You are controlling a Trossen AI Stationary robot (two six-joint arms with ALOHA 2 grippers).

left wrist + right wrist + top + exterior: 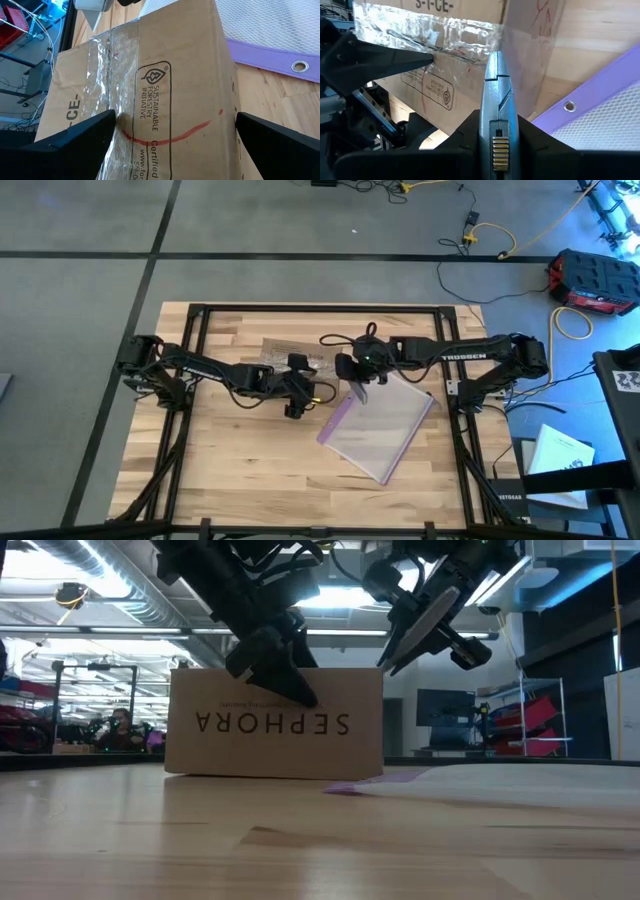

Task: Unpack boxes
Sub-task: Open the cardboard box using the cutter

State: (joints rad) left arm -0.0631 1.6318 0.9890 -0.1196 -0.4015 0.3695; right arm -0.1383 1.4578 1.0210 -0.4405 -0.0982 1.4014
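A brown cardboard box [275,735], "SEPHORA" printed upside down on its near face, sits flat on the table at the far centre [285,352]. Clear tape [102,75] runs over its top. My left gripper [175,125] is open at the box's near top edge [298,402], with its fingers astride that edge. My right gripper [497,117] hovers at the box's right end [358,378] and is shut on a grey knife-like tool [496,95]. The tool's tip [492,55] reaches the taped seam; I cannot tell whether it touches. My left gripper has one fingertip [427,57] against the taped top of the box [450,40]. The other finger [272,137] stands beside the near side face [227,95]; whether it touches, I cannot tell. The fingers slant down from the table's left. My right gripper pinches the tool's ribbed handle [500,147] between its two fingers. The tool lies along the fingers and sticks out past them. It slants down toward the box from the right, clear of the table.
A clear plastic bag with a purple zip edge [378,425] lies flat on the table, right of the box and nearer than it, partly under my right gripper. Bare wood [220,470] lies at the near left. Black frame rails [300,307] border the table.
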